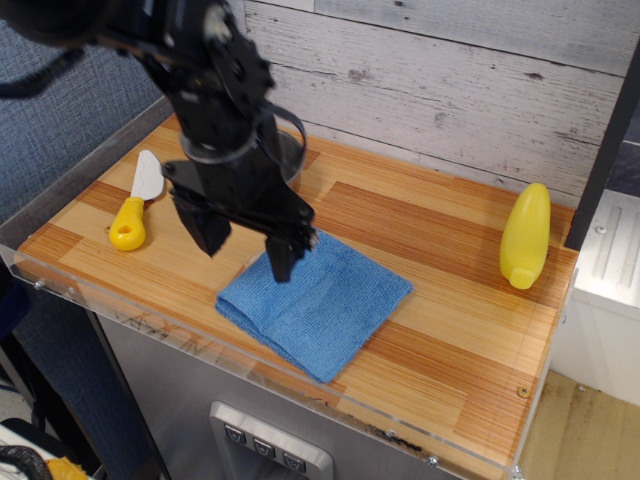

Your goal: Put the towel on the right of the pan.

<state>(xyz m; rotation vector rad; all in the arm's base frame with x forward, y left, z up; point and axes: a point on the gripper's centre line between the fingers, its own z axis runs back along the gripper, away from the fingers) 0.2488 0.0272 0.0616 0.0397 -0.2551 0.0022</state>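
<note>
The blue folded towel (325,300) lies flat near the front middle of the wooden table. The steel pan (294,158) stands behind it at the back left and is almost wholly hidden by my arm; only a bit of its right rim shows. My gripper (247,245) is open and empty, pointing down. It hangs over the towel's back left corner, with one finger (283,255) over the cloth and the other (210,230) left of it over bare wood. It does not touch the towel.
A yellow-handled white spatula (130,215) lies at the left of the table. A yellow bottle (525,235) lies at the far right edge. A plank wall runs behind the table, and a clear rim (300,385) lines its front edge.
</note>
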